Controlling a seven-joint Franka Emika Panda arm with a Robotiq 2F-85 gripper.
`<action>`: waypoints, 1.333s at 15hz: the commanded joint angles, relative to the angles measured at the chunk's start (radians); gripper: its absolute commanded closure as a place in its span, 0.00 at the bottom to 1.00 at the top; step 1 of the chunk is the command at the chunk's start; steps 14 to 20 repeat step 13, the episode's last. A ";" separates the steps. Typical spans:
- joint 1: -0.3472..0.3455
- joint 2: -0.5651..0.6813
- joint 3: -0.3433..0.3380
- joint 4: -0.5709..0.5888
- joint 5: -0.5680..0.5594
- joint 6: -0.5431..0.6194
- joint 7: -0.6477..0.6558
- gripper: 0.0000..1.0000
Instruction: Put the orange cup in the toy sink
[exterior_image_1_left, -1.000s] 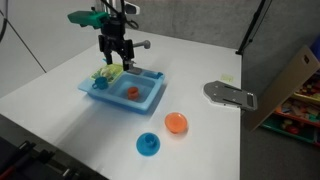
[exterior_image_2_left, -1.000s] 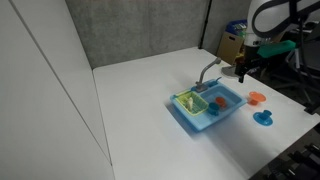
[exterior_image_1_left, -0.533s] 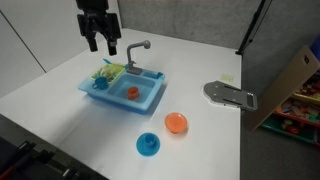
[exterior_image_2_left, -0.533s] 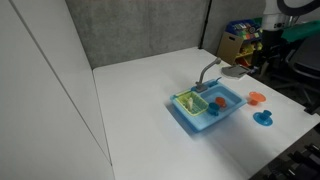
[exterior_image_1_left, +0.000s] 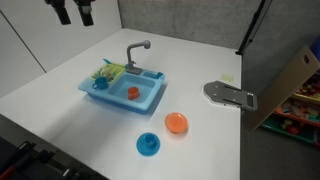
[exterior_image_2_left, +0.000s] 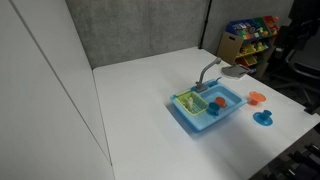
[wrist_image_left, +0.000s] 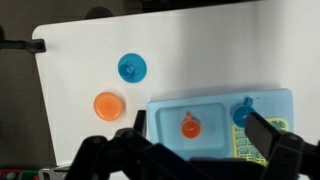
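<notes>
The orange cup (wrist_image_left: 189, 126) sits in the basin of the light blue toy sink (exterior_image_1_left: 112, 101), near its grey faucet (exterior_image_1_left: 137, 50). The gripper (exterior_image_1_left: 75, 13) hangs high above, well apart from the sink, its jaws spread wide and empty. An orange dish (exterior_image_1_left: 176, 123) and a blue dish (exterior_image_1_left: 148, 145) lie beside the sink.

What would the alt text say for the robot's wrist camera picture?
Seen from above, a tiny orange cup sits in the basin of a light blue toy sink on a white table. An orange round dish and a blue round dish lie beside the sink; the open gripper looms dark along the bottom edge.
</notes>
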 joint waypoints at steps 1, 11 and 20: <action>-0.010 -0.107 0.005 0.003 0.042 -0.102 -0.087 0.00; -0.015 -0.238 -0.002 0.039 0.142 -0.214 -0.142 0.00; -0.015 -0.220 0.003 0.036 0.129 -0.207 -0.142 0.00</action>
